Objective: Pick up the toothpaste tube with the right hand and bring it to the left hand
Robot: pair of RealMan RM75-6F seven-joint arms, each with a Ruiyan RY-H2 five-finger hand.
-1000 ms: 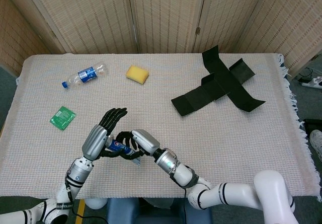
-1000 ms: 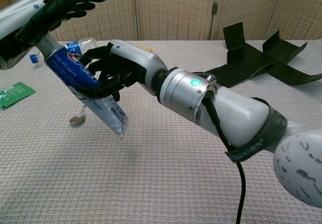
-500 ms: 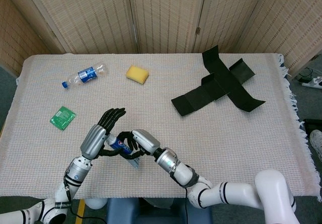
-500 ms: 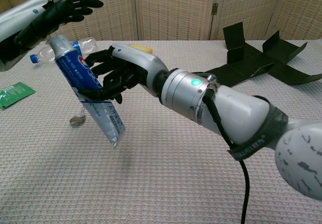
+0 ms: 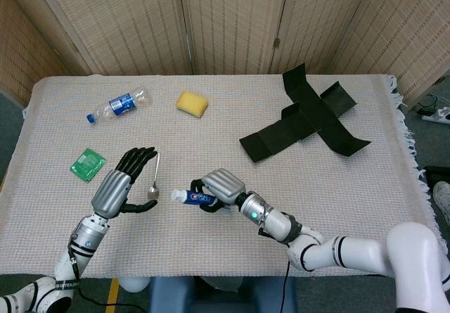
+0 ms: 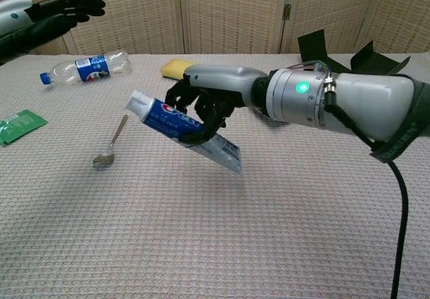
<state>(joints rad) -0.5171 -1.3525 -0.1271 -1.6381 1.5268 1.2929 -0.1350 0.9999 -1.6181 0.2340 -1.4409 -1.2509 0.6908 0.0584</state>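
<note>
I have the toothpaste tube [image 6: 183, 129] clamped in my right hand [image 6: 205, 97], its fingers [image 6: 195, 114] wrapped round the middle of the tube, which hangs clear above the surface [image 5: 337, 186]. In the chest view the tube lies tilted, white cap end up and pointing toward my left side, crimped tail down and toward the right. In the head view its long axis runs roughly side to side, cap leading toward the left hand [image 5: 125, 181].

That left hand holds nothing: fingers [image 5: 137, 157] spread apart, palm turned toward the tube. There is an open gap between the cap and that palm; they are near but not touching. A spoon [image 5: 154, 179] lies on the surface just beside the left hand, between it and the tube as the head view shows it, though the tube is lifted above it.

What matters for my next move, as I judge it: the left hand is drawing away from the cap end. So I would lower the tube toward the table, away from the left hand, keeping my right grip near the middle.

Also on the surface: a water bottle [image 5: 118, 105], a yellow sponge [image 5: 191, 103], a green packet [image 5: 88, 164] and flattened black cardboard [image 5: 306, 119], all well apart.
</note>
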